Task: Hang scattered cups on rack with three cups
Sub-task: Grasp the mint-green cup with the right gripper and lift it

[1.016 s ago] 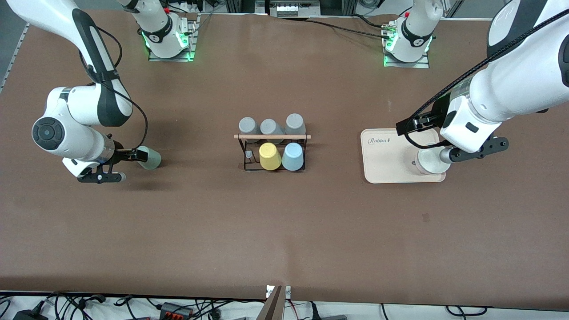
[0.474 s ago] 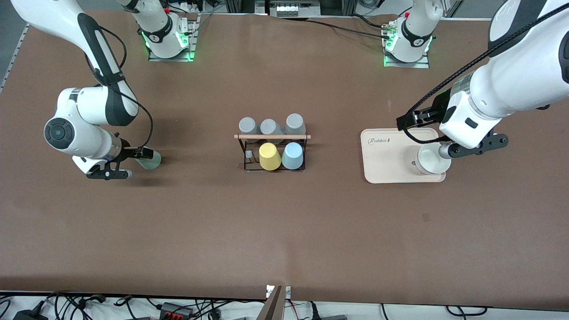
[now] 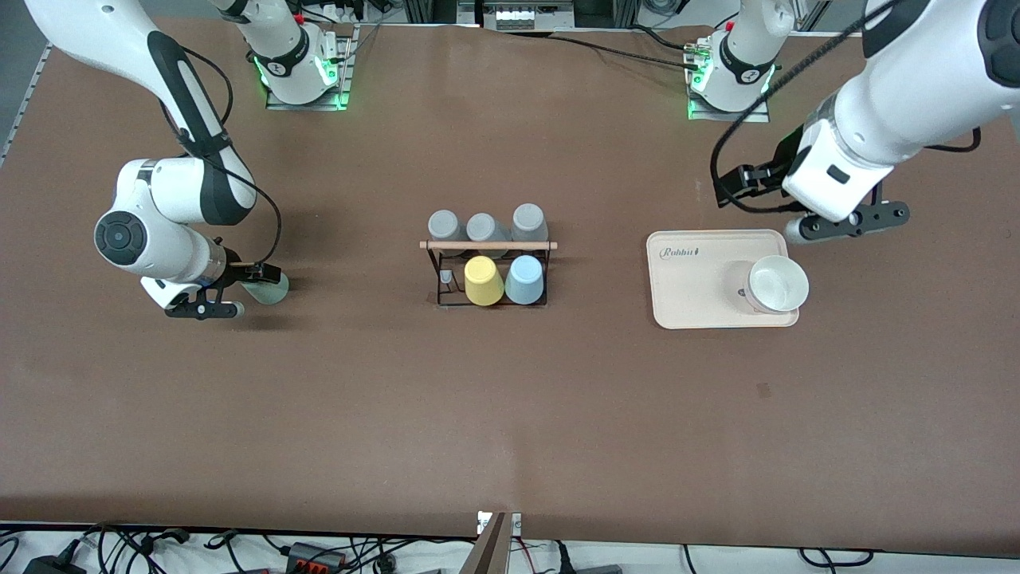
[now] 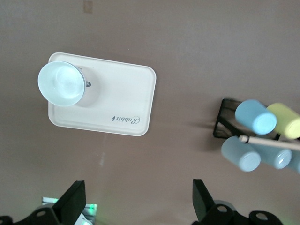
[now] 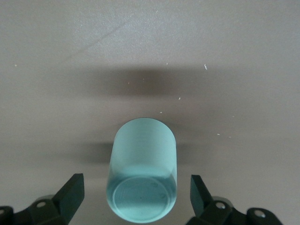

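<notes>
Right claw (image 3: 259, 281) released, straddling pale mint green tapered cup (image 3: 271, 291) standing on brown desk (image 3: 510, 414) (9 o'clock of black wire-frame rack (image 3: 488, 271)); left claw (image 4: 136, 206) released above desk.

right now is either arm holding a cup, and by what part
Nothing is held. The right gripper has open fingers either side of the mint cup; the left gripper, open, hangs by the tray.

Seven cups in all: three grey cups (image 3: 486, 226), one yellow cup (image 3: 484, 281) and one blue cup (image 3: 525, 280) on the one rack (image 3: 488, 245), one mint cup (image 3: 272, 288), one white cup (image 3: 774, 285). One tray (image 3: 689, 279). Two arms.
</notes>
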Tool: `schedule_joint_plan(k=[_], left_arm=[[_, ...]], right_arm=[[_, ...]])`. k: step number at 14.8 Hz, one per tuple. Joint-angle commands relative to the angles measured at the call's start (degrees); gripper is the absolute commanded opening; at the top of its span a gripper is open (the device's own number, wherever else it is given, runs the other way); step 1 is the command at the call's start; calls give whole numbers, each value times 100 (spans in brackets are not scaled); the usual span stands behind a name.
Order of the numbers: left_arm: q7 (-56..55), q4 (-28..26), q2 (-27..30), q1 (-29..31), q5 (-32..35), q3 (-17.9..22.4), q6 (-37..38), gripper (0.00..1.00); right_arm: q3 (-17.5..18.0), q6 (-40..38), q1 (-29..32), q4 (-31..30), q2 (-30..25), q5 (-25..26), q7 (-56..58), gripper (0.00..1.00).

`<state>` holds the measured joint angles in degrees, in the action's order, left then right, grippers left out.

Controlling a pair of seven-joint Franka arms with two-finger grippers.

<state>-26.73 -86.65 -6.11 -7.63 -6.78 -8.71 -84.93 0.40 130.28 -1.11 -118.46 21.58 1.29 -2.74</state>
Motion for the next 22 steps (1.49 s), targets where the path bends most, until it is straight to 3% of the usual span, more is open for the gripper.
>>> schedule_joint_plan(k=[1, 3, 6, 7, 9, 11, 12, 14, 18, 22], left_arm=[[458, -1003, 778, 138, 115, 106, -384, 100], [886, -1151, 805, 558, 107, 54, -734, 100], [1047, -1100, 858, 693, 115, 71, -394, 100], [1056, -1091, 858, 693, 115, 54, -402, 100], [1109, -1082, 849, 719, 115, 19, -428, 100], [1118, -1082, 849, 728, 115, 19, -384, 100], [1109, -1003, 831, 728, 115, 10, -341, 100], [1100, -871, 744, 710, 168, 1, -235, 100], [1292, -844, 770, 658, 886, -43, -112, 100], [1328, -836, 761, 737, 819, -148, -243, 100]], right_arm=[[12, 121, 5, -54, 74, -77, -77, 100], [12, 121, 5, -45, 127, -77, -77, 100], [12, 112, 5, -2, 127, -68, -68, 100], [12, 112, 14, -1, 127, -68, -68, 89], [12, 95, 14, 7, 118, -68, -42, 54], [12, 60, 14, 60, 109, -77, -16, 32], [21, 51, 14, 104, 83, -68, 19, 27], [21, -202, -12, 401, 13, -59, 63, 26], [319, -1887, -153, 2147, 135, -59, 160, 24], [443, -2760, -643, 3433, 513, -50, 282, 24]])
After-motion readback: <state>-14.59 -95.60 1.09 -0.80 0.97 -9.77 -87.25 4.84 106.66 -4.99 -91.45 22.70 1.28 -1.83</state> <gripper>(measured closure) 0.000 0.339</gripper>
